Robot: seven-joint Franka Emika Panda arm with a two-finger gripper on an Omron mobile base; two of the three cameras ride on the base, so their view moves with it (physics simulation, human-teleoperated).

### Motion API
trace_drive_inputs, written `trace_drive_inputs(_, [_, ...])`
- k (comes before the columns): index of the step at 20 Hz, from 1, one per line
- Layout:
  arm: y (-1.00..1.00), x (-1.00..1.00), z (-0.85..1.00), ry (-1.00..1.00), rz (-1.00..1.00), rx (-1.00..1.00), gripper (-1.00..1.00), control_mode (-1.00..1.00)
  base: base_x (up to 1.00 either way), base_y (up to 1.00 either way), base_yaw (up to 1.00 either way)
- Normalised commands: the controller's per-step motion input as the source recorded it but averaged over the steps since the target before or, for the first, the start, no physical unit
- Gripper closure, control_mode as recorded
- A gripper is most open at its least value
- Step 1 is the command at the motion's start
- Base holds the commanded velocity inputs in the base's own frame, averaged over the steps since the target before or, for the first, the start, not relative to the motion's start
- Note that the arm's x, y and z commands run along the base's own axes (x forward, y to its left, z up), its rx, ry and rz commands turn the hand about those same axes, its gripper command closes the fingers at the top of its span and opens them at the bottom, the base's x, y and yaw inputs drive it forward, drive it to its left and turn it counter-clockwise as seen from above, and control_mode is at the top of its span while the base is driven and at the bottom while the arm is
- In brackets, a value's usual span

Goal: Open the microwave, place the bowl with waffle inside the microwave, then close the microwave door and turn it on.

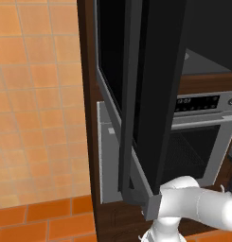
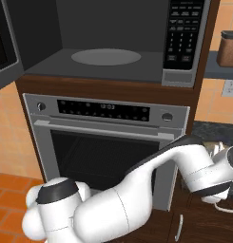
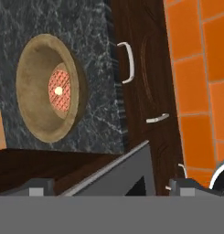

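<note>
**Door open, bowl not yet fetched**

From the left: the microwave door point(image 1: 150, 94) stands swung wide, the microwave point(image 2: 106, 45) cavity bare. The bowl point(image 3: 47, 89) with waffle sits on the dark tabletop point(image 3: 97, 68). The pincer point(image 3: 111, 186) is spread, empty. Next, judged: descend and grasp the rim.
</note>
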Motion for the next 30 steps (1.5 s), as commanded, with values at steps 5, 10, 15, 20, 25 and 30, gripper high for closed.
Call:
trace_drive_inputs(5, [-0.38, 0.47, -0.35, -0.03, -0.09, 0.10, -1.00, -1.00, 0.00, 0.00, 0.00])
trace_drive_inputs(10, [-0.50, 0.17, -0.45, 0.00, 0.10, 0.08, -1.00, -1.00, 0.00, 0.00, 0.00])
trace_drive_inputs(15, [-0.24, 0.24, -0.15, 0.00, 0.07, 0.06, -1.00, -1.00, 0.00, 0.00, 0.00])
trace_drive_inputs(20, [0.00, 0.42, -0.25, -0.01, 0.05, 0.00, -1.00, -1.00, 0.00, 0.00, 0.00])
trace_drive_inputs(25, [-0.03, 0.51, -0.39, 0.00, 0.02, 0.01, -1.00, -1.00, 0.00, 0.00, 0.00])
trace_drive_inputs(30, [-0.07, 0.50, -0.33, 0.00, 0.00, 0.01, -1.00, -1.00, 0.00, 0.00, 0.00])
